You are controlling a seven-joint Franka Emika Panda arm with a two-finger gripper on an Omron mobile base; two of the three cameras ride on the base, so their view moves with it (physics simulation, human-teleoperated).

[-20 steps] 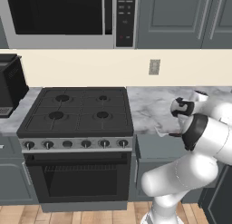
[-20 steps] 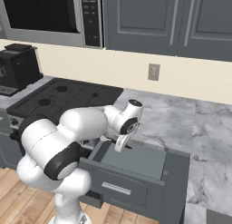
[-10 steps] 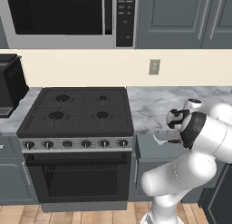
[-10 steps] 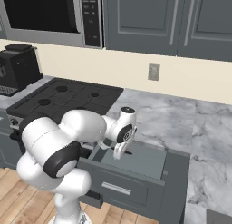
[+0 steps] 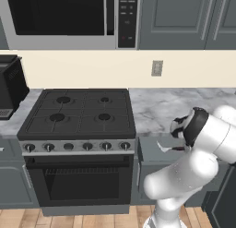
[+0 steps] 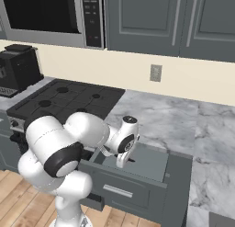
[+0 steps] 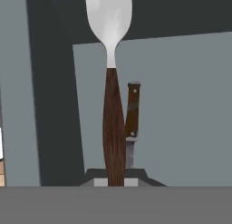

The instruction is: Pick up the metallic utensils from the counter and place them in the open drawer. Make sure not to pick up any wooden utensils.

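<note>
Tool (image 7: pixel 115 181) clamped on a brown-handled metal spoon (image 7: pixel 110 46) hangs over the open drawer (image 7: pixel 181 105), the knife (image 7: pixel 131 123) already lying below; lowering closer before release should seat the spoon flat beside it.

Drawer floor (image 7: pixel 181 105) mostly free; knife (image 7: pixel 132 123) lies below held spoon (image 7: pixel 111 82).

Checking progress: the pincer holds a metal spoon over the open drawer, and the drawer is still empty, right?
Not empty. The hand view shows a knife already lying in the open drawer, beneath the spoon that the pincer holds above it.
</note>
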